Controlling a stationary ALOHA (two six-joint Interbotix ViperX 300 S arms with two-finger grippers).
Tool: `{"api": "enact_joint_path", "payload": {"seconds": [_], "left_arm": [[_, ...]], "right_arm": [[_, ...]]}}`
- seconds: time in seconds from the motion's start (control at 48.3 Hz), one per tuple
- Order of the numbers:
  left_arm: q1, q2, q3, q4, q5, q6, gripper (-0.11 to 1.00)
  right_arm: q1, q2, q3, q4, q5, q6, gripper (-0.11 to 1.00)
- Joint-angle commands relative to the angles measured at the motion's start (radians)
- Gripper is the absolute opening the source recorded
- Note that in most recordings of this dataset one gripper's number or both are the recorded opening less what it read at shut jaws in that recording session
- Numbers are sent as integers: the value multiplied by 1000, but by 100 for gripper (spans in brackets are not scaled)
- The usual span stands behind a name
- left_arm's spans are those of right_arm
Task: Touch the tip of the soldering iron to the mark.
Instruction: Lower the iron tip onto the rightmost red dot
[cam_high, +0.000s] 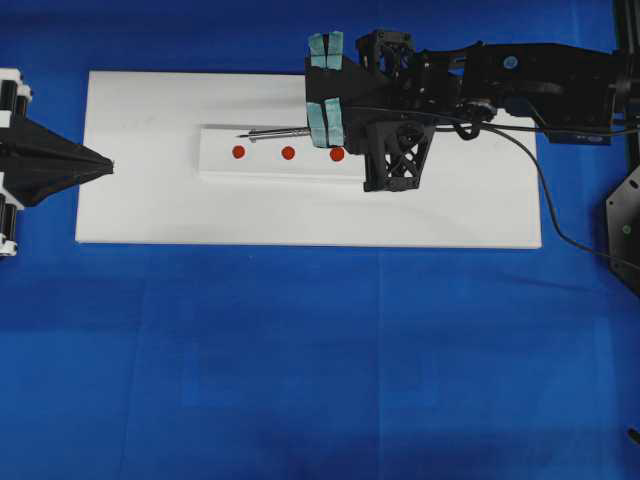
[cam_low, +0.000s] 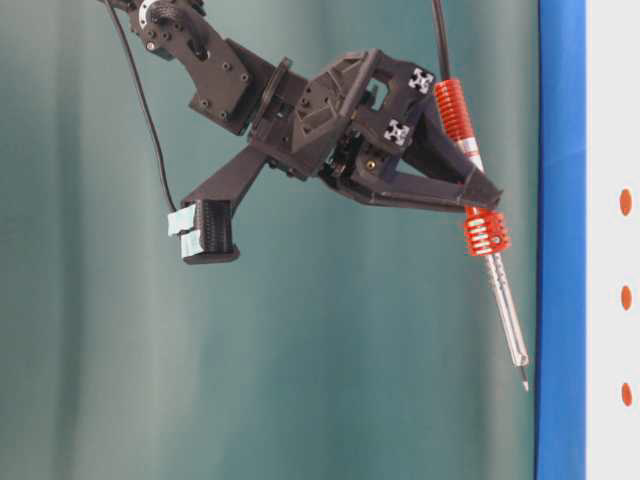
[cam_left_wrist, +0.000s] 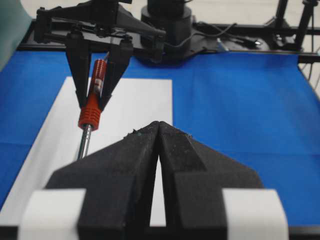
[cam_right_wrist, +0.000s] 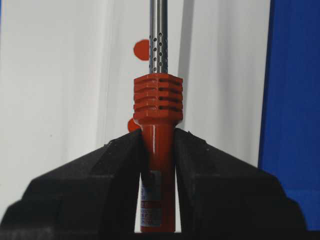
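Observation:
My right gripper (cam_high: 338, 122) is shut on the orange-red handle of the soldering iron (cam_right_wrist: 157, 125), which also shows in the table-level view (cam_low: 480, 225). The silver shaft (cam_high: 280, 132) points left in the overhead view over a raised white strip (cam_high: 270, 168) that carries three red marks. The tip (cam_high: 240, 136) hovers just beside the leftmost mark (cam_high: 238, 152). In the table-level view the tip (cam_low: 524, 383) stands clear of the board, level with one mark (cam_low: 626, 394). My left gripper (cam_high: 108, 165) is shut and empty at the board's left edge, as the left wrist view (cam_left_wrist: 158, 125) shows.
The white board (cam_high: 450, 210) lies on a blue cloth (cam_high: 320, 360). The other two red marks (cam_high: 288, 153) (cam_high: 337, 154) sit to the right along the strip. The iron's black cord (cam_high: 545, 190) trails off to the right over the board's corner.

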Motion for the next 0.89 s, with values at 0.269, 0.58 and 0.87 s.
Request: {"api": "enact_joint_path", "payload": {"seconds": [0.269,0.58,0.87], "left_arm": [[3,6,-9,2,-11,-2,0],[3,5,-9,2,-11,-2,0],[3,2,-9,2,-11,0,0]], "right_arm": [[-3,-15,-26,-3,-2,3,6],[-3,-15,-26,-3,-2,5,6],[-3,-2,-26,-3,-3,5,6]]}}
